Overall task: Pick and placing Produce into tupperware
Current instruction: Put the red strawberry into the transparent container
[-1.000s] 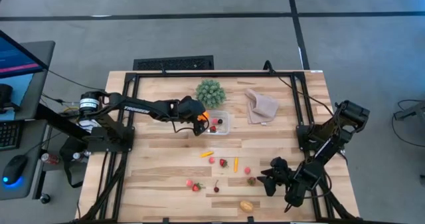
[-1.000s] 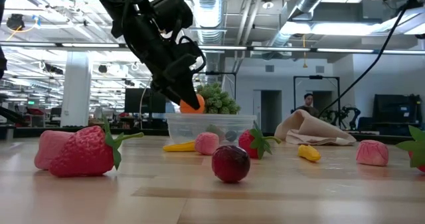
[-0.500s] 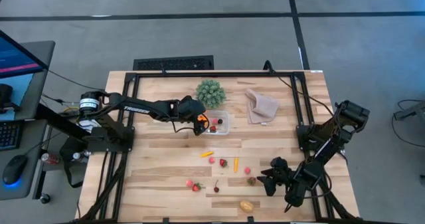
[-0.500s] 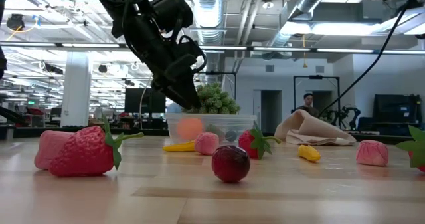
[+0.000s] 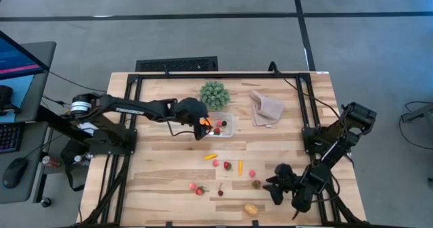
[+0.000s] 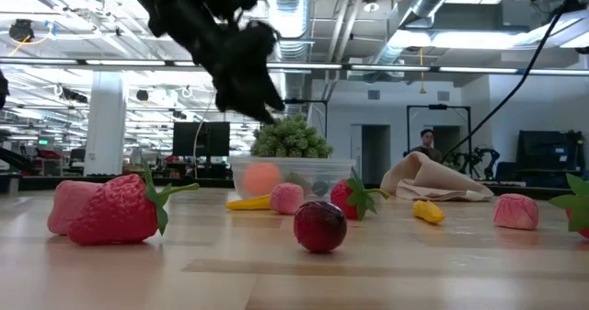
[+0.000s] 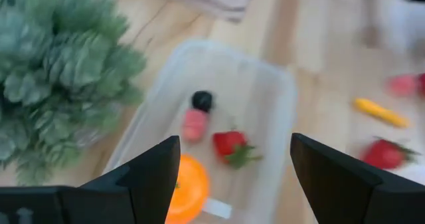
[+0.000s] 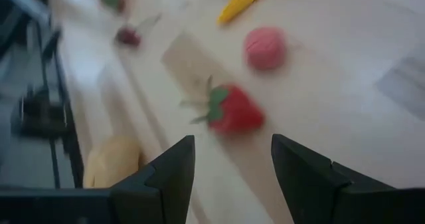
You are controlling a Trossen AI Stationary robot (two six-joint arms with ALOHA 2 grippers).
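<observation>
The clear tupperware (image 5: 225, 126) stands at the table's middle and holds an orange piece (image 7: 186, 195), a red strawberry (image 7: 230, 145), a pink piece (image 7: 194, 124) and a dark one (image 7: 201, 100). My left gripper (image 5: 201, 127) hovers open and empty above the tupperware's left end. More produce lies on the table nearer the front, among it a yellow piece (image 5: 211, 157) and a strawberry (image 5: 228, 166). At the front right, my right gripper (image 5: 271, 185) stands open and low, pointing at a small strawberry (image 8: 232, 112) just ahead of its fingers.
A green spiky plant (image 5: 214, 94) stands right behind the tupperware, and a beige cloth (image 5: 266, 108) lies to its right. A pale yellow piece (image 5: 251, 210) lies by the front edge. A black frame (image 5: 135, 106) runs along the table's sides. A person (image 6: 425, 143) stands far off in the room.
My left gripper has let go of the orange piece, which has dropped into the tupperware's left end. The gripper has then risen clear above the container.
</observation>
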